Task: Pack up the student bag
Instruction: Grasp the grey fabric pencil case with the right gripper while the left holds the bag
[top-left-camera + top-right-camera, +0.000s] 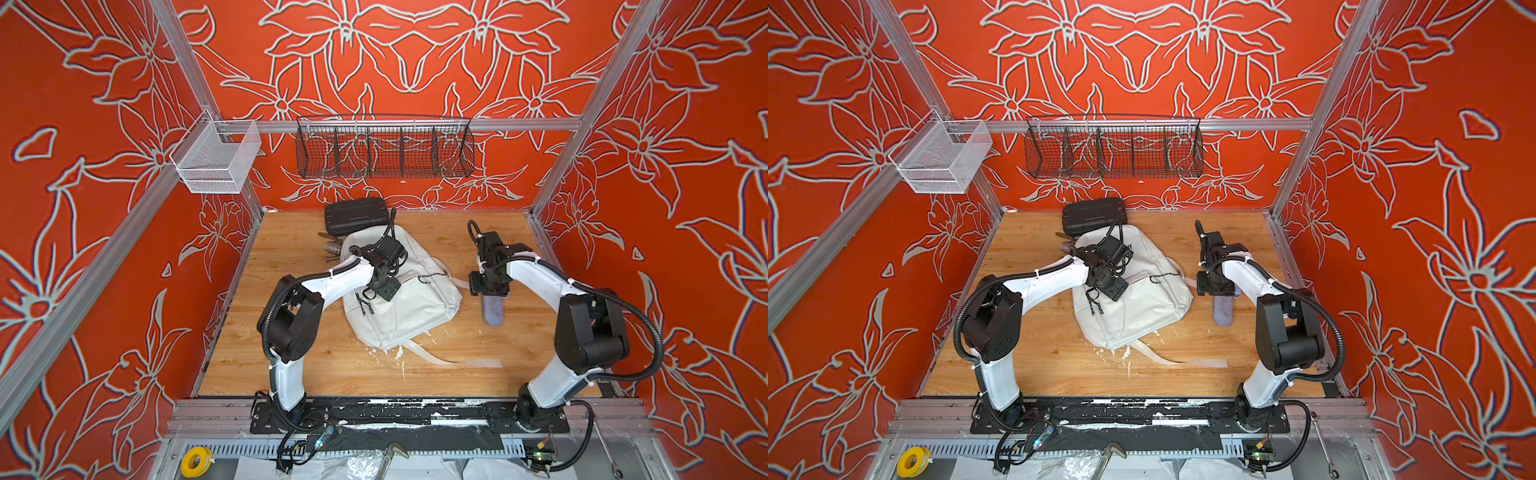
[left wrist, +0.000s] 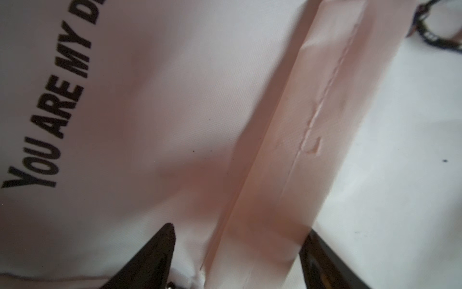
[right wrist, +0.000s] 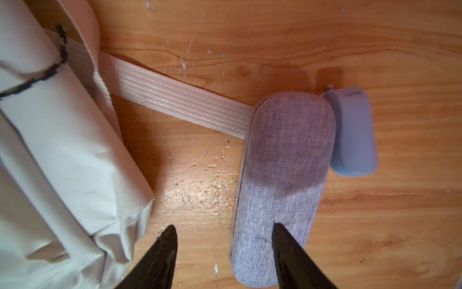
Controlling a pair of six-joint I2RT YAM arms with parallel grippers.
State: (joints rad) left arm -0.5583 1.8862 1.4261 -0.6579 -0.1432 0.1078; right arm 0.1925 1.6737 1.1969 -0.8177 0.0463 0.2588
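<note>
Student bag [image 1: 409, 307] looks soft, limp, light; likely best pinched at its zip flap [image 2: 287, 150], which parted left fingers [image 2: 160, 257] straddle; right fingers [image 3: 160, 255] spread, empty, above grey case [image 3: 282, 175].

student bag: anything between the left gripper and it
Nothing visible. The left gripper hangs open directly over the student bag, its fingers either side of a stitched fabric flap; only the bag's own cloth lies below.

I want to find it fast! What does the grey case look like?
Find the big white student bag on the wooden table. Follow the strap on its right-arm side to the long grey case at the strap's end. It is woven cloth, unlike the smaller smooth blue case beside it.
</note>
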